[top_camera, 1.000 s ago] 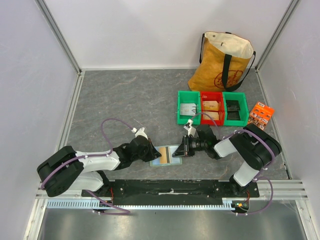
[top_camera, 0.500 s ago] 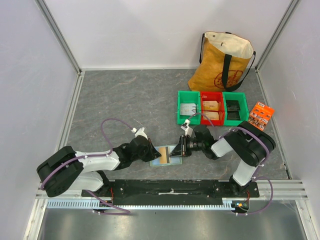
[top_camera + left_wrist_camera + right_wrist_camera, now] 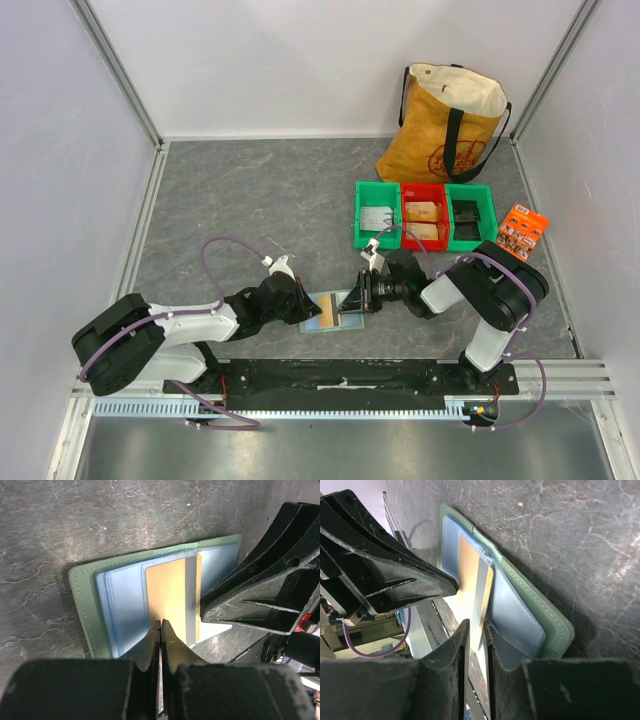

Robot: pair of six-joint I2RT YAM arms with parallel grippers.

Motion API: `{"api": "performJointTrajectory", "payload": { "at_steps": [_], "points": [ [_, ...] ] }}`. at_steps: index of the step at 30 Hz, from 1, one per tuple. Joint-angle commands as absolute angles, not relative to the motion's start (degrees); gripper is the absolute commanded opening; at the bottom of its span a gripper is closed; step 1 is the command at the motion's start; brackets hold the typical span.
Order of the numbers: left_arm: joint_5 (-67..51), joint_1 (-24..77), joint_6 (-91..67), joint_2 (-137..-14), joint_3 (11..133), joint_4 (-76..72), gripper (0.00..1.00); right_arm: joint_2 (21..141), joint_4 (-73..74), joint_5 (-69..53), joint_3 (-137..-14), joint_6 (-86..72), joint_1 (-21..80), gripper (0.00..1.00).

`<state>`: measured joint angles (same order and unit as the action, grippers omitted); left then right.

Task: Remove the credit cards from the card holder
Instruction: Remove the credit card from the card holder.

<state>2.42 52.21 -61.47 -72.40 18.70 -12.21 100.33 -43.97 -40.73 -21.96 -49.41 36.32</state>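
The card holder (image 3: 80,605) lies open and flat on the bench (image 3: 250,200), low in the middle of the top view between your two arms. In the left wrist view it fills the centre, with a green rim around a pale blue pocket (image 3: 125,610). One tan-gold credit card (image 3: 167,597) sits in this pocket, with a grey band along its right side. Whether this band belongs to the card or is a second card, you cannot tell from here. Your left gripper (image 3: 160,626) has its jaws pressed together, tips down at the lower edge of the card, and it pinches nothing that can be seen. It probably serves as a weight on the holder. Your right gripper (image 3: 476,630) has a narrow gap between its jaws, and the bright edge of the card reaches toward this gap at the bottom centre of the right wrist view. Whether the pads touch the card is not clear. Expect the card to be very light, stiff but a little springy, and smooth, so it can slip from a weak pinch. The pocket probably holds it by friction. The holder is soft and light too, so it may slide or lift together with the card if nothing presses it down. Take the card by the free edge that comes out of the pocket, with its flat faces between the pads, and pull along the pocket, not upward.
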Motion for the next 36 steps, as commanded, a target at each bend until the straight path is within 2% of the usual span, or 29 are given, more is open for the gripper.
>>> {"api": "performJointTrajectory", "payload": {
  "at_steps": [1, 5, 10, 14, 20, 21, 22, 31, 36],
  "points": [
    [2.99, 52.21, -60.56, -73.13, 16.44, -5.18, 0.04, 99.67, -39.03, -35.78, -23.38, -45.89, 36.83, 0.25],
    [2.73, 52.21, -60.91, -73.39, 16.26, -5.80, 0.04, 100.19, -40.68, -36.74, -23.38, -46.23, 37.09, 0.21],
    [2.64, 52.12, -61.00, -73.04, 16.09, -5.89, 0.05, 101.43, -46.40, -39.37, -22.50, -49.04, 37.18, 0.05],
    [4.13, 52.29, -61.70, -70.50, 15.30, -4.75, 0.07, 100.11, -46.41, -40.69, -21.89, -48.78, 37.09, 0.00],
    [5.18, 52.21, -61.35, -68.38, 15.73, -2.11, 0.16, 97.30, -44.65, -42.62, -21.53, -47.02, 37.00, 0.00],
    [4.92, 52.12, -61.35, -67.42, 15.91, -2.02, 0.22, 96.51, -45.00, -43.58, -21.62, -46.93, 37.00, 0.00],
    [4.75, 52.12, -61.35, -67.06, 16.00, -2.11, 0.23, 96.24, -44.91, -43.77, -21.62, -46.85, 37.00, 0.00],
    [4.83, 52.21, -59.59, -69.16, 18.72, -0.44, 0.24, 97.91, -47.72, -44.65, -21.18, -47.90, 36.91, 0.00],
    [5.36, 52.21, -59.68, -71.37, 18.90, 1.93, 0.22, 96.25, -41.33, -43.16, -21.09, -44.14, 35.42, 0.00]
  ]
}}
